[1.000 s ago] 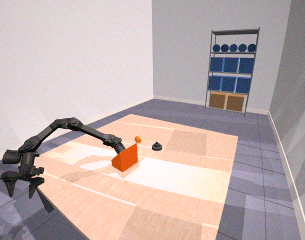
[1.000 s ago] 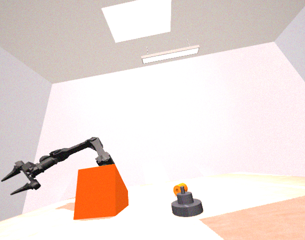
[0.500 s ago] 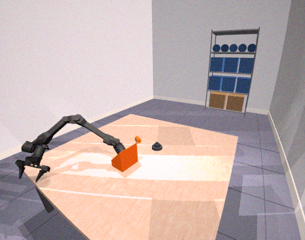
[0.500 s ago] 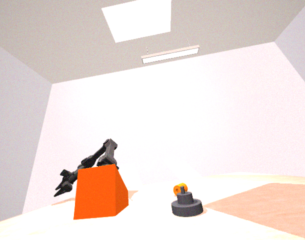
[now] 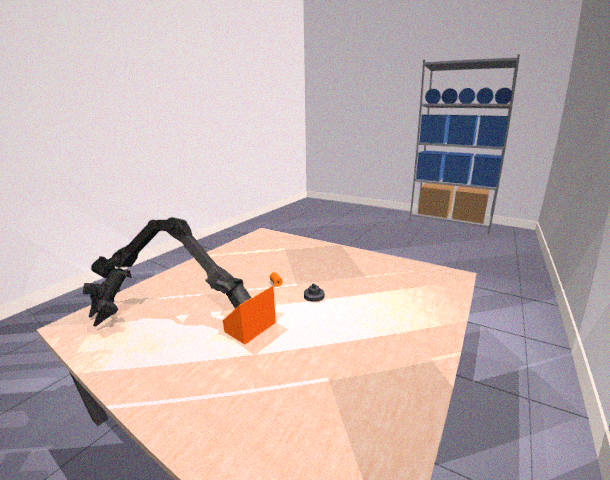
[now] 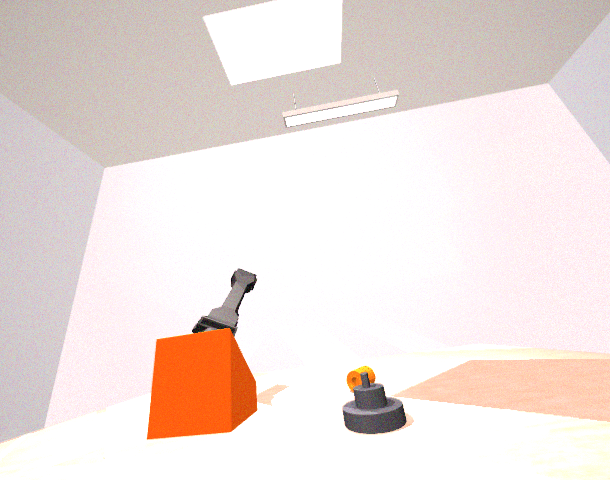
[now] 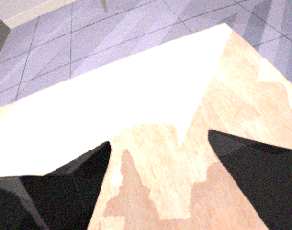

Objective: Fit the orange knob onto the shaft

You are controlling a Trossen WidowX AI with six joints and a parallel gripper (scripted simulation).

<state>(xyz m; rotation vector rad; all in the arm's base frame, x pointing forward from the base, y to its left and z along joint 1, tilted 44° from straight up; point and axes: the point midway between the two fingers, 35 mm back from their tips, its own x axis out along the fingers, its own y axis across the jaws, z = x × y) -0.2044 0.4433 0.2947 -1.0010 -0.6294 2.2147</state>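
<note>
Near pedestal (image 5: 313,294) (image 6: 374,417): orange knob (image 5: 276,279) (image 6: 359,378), on its side, off shaft (image 6: 364,379).
Gripper (image 5: 101,316) (image 7: 158,140) w/ fingers spread, nothing held; I see it well apart from knob.

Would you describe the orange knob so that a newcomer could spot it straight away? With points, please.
On the pale wooden table (image 5: 388,330), find the dark round stepped pedestal (image 5: 313,293) (image 6: 374,417). Near it lies the small orange cylindrical knob (image 5: 276,279) (image 6: 369,375), on its side, unlike the big angular orange block (image 5: 258,316) (image 6: 191,384).
</note>
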